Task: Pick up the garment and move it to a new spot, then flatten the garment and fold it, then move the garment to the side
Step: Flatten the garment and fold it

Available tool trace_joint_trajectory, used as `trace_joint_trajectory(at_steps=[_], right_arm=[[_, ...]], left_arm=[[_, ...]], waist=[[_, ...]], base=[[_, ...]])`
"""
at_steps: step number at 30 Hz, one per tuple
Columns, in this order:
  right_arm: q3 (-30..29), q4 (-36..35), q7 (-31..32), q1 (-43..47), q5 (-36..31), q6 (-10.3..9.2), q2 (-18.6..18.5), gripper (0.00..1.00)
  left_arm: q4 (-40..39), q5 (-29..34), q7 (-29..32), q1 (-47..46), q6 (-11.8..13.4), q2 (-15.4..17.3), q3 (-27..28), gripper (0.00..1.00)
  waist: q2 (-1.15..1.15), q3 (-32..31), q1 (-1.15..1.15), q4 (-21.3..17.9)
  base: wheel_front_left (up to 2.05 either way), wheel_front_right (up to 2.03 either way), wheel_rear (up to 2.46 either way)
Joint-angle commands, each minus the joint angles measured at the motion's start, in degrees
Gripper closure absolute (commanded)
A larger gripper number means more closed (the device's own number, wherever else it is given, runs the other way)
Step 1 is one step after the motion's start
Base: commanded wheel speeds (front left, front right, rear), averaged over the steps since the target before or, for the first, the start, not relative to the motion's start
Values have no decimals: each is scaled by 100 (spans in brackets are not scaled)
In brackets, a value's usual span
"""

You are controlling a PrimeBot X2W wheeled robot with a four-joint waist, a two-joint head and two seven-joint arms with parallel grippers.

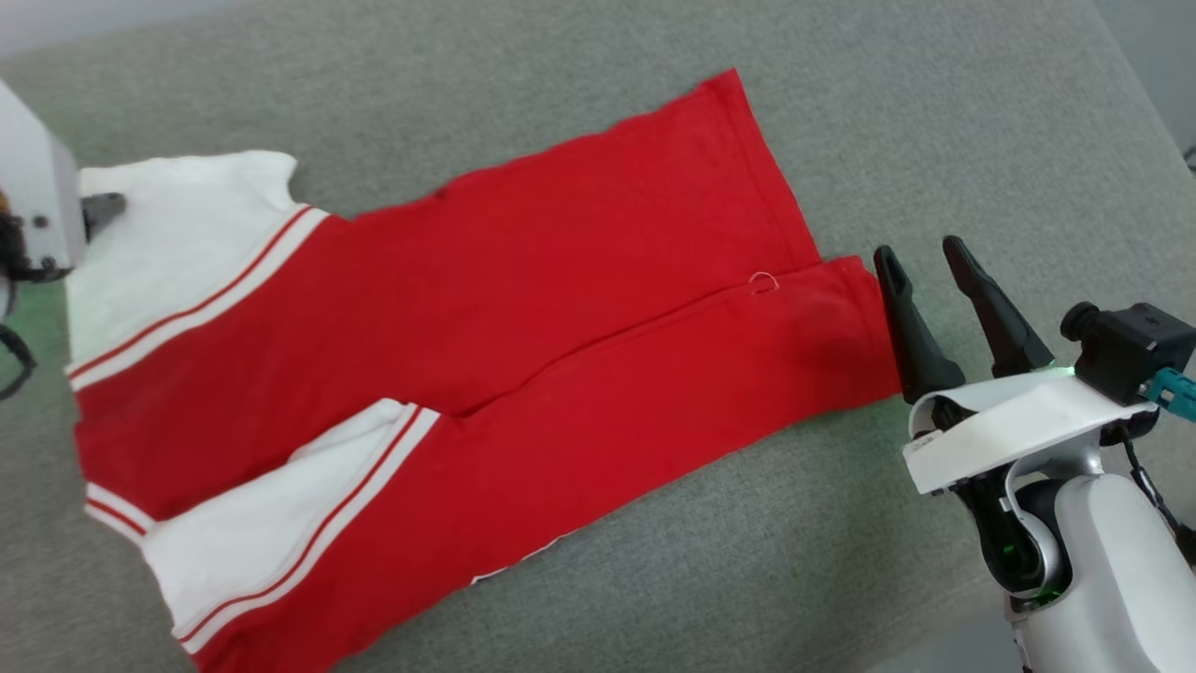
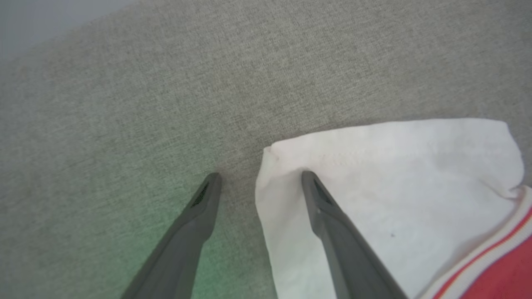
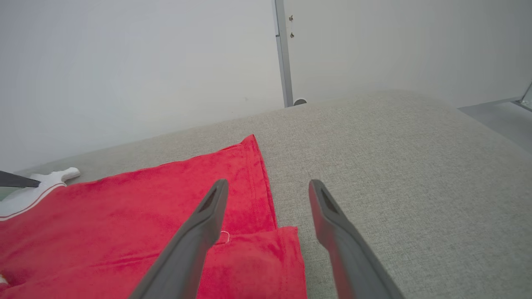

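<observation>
The garment (image 1: pixel 486 336), a red jersey T-shirt with white sleeves and red-and-white striped trim, lies on the grey fabric surface (image 1: pixel 934 121), only the lower long side folded in toward the middle. Its hem end points right. My right gripper (image 1: pixel 920 257) is open just off the hem's lower corner, nothing between its fingers; in the right wrist view the right gripper (image 3: pixel 268 187) hovers over the red hem edge (image 3: pixel 266 199). My left gripper (image 2: pixel 259 178) is open at the white sleeve's corner (image 2: pixel 374 166), one finger over the cloth and one over bare surface.
The grey cushion-like surface extends past the garment on all sides, with wide room at the right. A pale wall and a door frame (image 3: pixel 282 54) stand behind it. My left arm's pale housing (image 1: pixel 37 196) sits at the left edge.
</observation>
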Motion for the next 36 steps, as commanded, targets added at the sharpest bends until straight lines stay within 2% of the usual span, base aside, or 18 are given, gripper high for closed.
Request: trace_joint_trajectory(at_steps=[1,6,7,8,9,10,13,17,21,24,27,31,36], right_arm=[[29,38,-71,-54,38,-9,14,0],[105,152,-182,-147,78,-9,-61,0],[104,145,-211,-217,57,-9,-94,0],[104,137,-230,-290,30,-9,-116,0],[111,139,-237,-351,36,-9,-121,0],[130,145,-211,-426,37,-9,-142,0],[227,179,-39,-804,-39,-9,-286,0],[372,368,558,-1492,-59,-9,-527,0],[741,862,1676,-2279,43,-9,-833,0],[1267,1334,2692,-2867,238,-9,-1129,0],[1560,1789,3320,-3373,562,-9,-1261,0],[1641,2386,3717,-3958,1003,-9,-1340,0],[1665,3166,4034,-4516,1251,-9,-1317,0]], left_arm=[[62,-147,154,79,-8,-31,-18,0],[18,-519,614,249,-16,-200,-77,0],[-55,-553,660,269,-17,-207,-120,5],[-126,-612,655,277,-17,-198,-137,54],[-188,-672,606,285,-17,-185,-127,84],[-237,-735,598,292,-17,-184,-117,100],[-397,-808,600,228,-16,-154,-185,100],[-590,-849,502,84,-16,-189,-304,100],[-777,-911,392,-70,-17,-296,-446,100],[-900,-933,283,-180,-17,-355,-573,100],[-1007,-1024,206,-306,-17,-452,-670,100],[-1164,-1130,131,-497,-16,-542,-836,100],[-1302,-1268,46,-735,-11,-612,-1027,100]], waist=[[0,184,0,-165],[0,269,0,-104],[0,277,0,-83],[0,282,0,-61],[0,288,0,-39],[0,292,0,-15],[0,323,0,88],[0,378,0,255],[0,442,0,472],[0,477,0,635],[0,559,0,802],[0,721,0,1006],[0,934,0,1207]], base=[[0,0,0],[0,0,0],[0,0,0],[0,0,0],[0,0,0],[0,0,0],[0,0,0],[0,0,0],[0,0,0],[0,0,0],[0,0,0],[0,0,0],[0,0,0]])
